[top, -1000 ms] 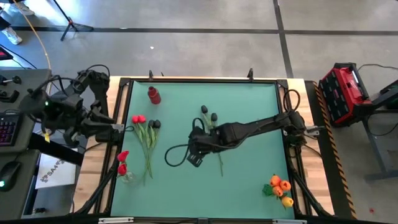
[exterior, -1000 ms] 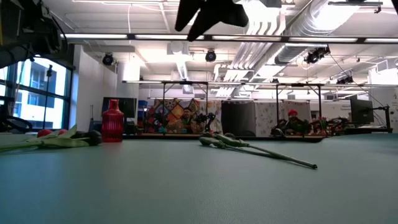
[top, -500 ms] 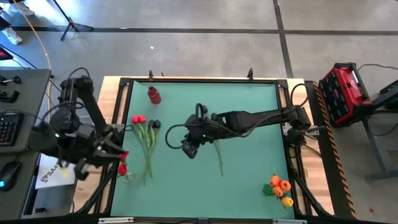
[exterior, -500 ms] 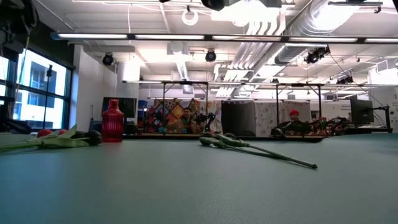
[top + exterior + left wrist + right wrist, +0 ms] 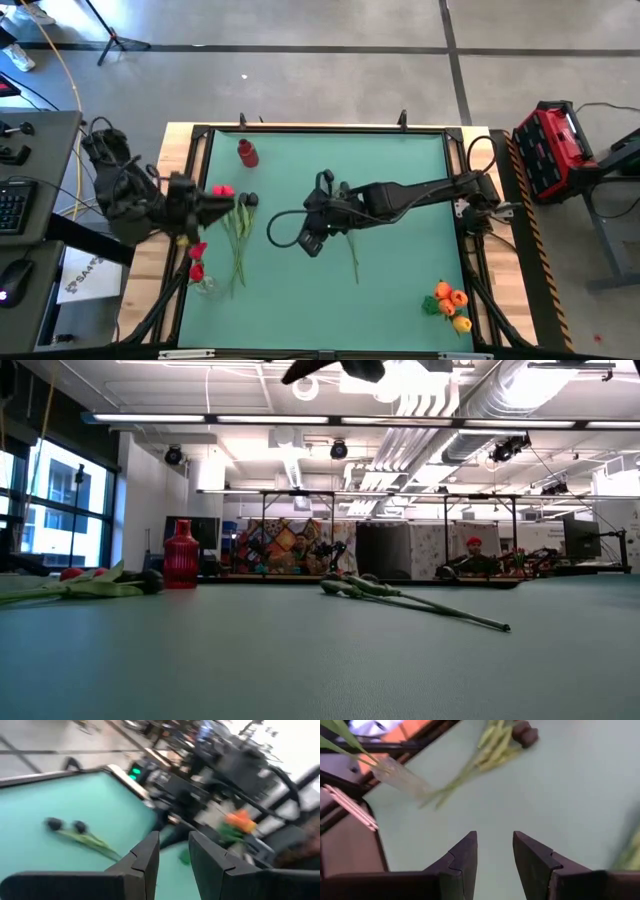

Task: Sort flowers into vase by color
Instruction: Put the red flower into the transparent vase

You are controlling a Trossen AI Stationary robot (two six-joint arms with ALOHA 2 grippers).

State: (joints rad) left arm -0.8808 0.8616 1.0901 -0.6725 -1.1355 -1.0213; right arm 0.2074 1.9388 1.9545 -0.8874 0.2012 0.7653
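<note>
Compared with a second ago, the left gripper [image 5: 222, 203] has swung from the table's left edge, out over the wooden border and back in, so that it now hovers at the left side of the green mat beside the red tulip heads [image 5: 222, 191]; the right gripper [image 5: 312, 243] has drifted slightly up and left and now hangs over the bare middle of the mat, while the flowers themselves lie where they lay before. In the left wrist view the left gripper's [image 5: 174, 851] dark, angular fingers [image 5: 147, 855] stand a narrow gap apart with nothing between them, and in the right wrist view the right gripper's [image 5: 495, 851] fingers [image 5: 464, 855] are likewise spread and empty. A loose bunch of thin green stems [image 5: 240, 235] lies on the mat's left side with red heads and two black heads [image 5: 250, 199]; two black-headed tulips [image 5: 337, 184] lie near the centre, their stem [image 5: 352, 258] running toward the near edge. A clear, glassy vase [image 5: 203, 283] at the left edge holds red tulips [image 5: 196, 261], a small ribbed red vase [image 5: 247, 152] stands at the far left, and orange-yellow tulips [image 5: 449, 303] sit bunched at the near right corner. No writing can be read anywhere.
</note>
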